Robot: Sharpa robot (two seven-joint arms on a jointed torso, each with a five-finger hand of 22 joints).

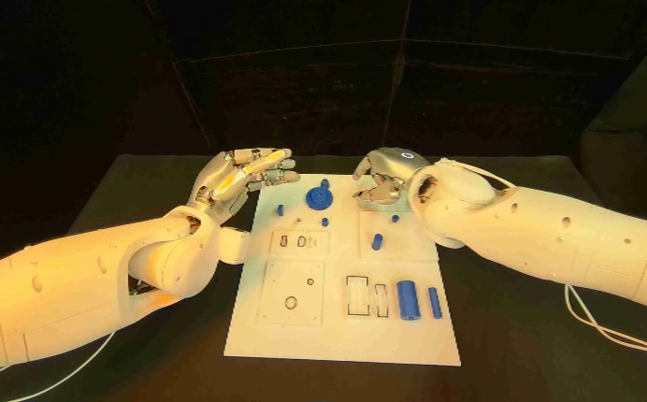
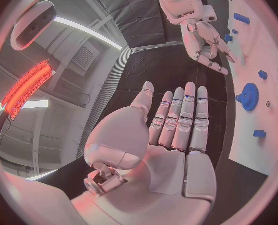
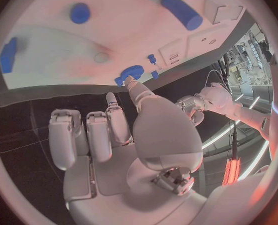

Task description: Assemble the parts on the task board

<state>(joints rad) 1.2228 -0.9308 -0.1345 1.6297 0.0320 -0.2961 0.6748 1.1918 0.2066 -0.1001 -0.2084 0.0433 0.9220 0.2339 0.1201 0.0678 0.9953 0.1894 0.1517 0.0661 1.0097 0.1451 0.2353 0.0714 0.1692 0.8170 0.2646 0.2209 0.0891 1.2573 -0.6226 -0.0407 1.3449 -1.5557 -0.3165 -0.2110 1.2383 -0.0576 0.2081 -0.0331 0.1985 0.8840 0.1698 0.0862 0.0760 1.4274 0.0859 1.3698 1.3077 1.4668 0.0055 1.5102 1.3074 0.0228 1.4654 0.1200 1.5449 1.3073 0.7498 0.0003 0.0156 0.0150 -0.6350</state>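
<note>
The white task board [image 1: 344, 327] lies in the middle of the table. A blue gear [image 1: 320, 199] stands near its far edge, with small blue pegs [image 1: 280, 208] around it. Two blue cylinders [image 1: 406, 299] lie near its right front. My left hand [image 1: 250, 175] hovers beside the board's far left corner, flat, fingers straight, holding nothing; in the left wrist view its little-finger side faces the gear [image 2: 247, 96]. My right hand [image 1: 384, 180] hangs over the far edge, right of the gear, fingers curled in and empty. In the right wrist view its thumb [image 3: 145, 105] points toward the gear [image 3: 131, 74].
The board has several empty recesses: rectangular slots [image 1: 357, 294] near the cylinders and a round hole [image 1: 292, 303] at the front left. Black table [image 1: 149, 187] surrounds the board. A white cable [image 1: 594, 318] trails at the right. Another blue peg [image 1: 378, 241] stands mid-board.
</note>
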